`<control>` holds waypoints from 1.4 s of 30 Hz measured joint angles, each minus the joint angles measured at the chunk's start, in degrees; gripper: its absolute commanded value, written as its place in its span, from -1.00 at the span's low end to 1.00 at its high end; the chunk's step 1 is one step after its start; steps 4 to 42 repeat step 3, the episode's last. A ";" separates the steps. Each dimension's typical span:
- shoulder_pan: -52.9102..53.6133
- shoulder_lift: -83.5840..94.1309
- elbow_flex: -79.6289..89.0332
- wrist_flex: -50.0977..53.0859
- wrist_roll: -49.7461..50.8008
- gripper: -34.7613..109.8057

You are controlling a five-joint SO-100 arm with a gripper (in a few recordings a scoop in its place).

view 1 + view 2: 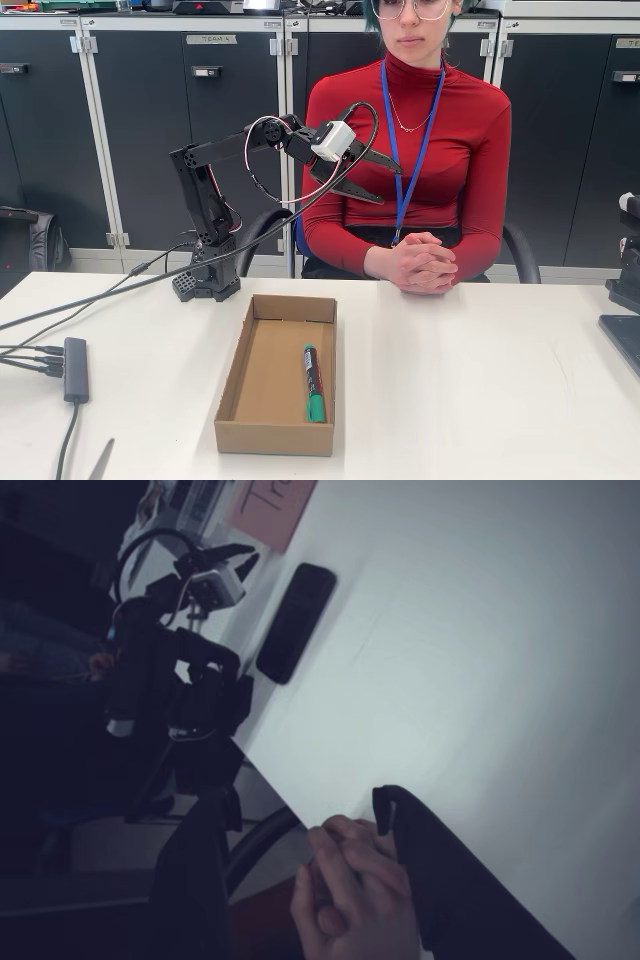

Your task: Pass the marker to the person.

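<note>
My gripper [385, 180] hangs in the air well above the table [480, 380], in front of the person's [420, 130] chest in the fixed view, with my fingers partly open and nothing between them. One finger points right and slightly down toward the blue lanyard [410, 150], the other angles lower beneath it. My arm [215, 190] rises from its base [205, 283] at the far edge of the table, left of the person, and folds forward at the elbow so the white camera block [333, 140] sits just behind my fingers. The marker [312, 382] lies in the open cardboard box [240, 370] near the middle of the table, along the box's right wall toward the near end, its green cap pointing at the camera. It is well apart from me, down and to the left. The person sits behind the table with clasped hands [420, 263] resting on its far edge. In the wrist view, my dark fingers [450, 880] frame those same clasped hands [350, 890] at the table edge [450, 680], and a dark phone-like slab [295, 622] lies farther along the white top. A cable hub [76, 368] sits at the table's left side in the fixed view.
</note>
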State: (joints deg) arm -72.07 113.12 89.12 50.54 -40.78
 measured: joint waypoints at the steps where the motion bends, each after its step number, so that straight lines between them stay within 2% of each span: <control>1: 0.00 0.00 0.00 -0.18 0.00 -0.10; 42: 0.00 0.00 0.00 -0.18 0.00 -0.10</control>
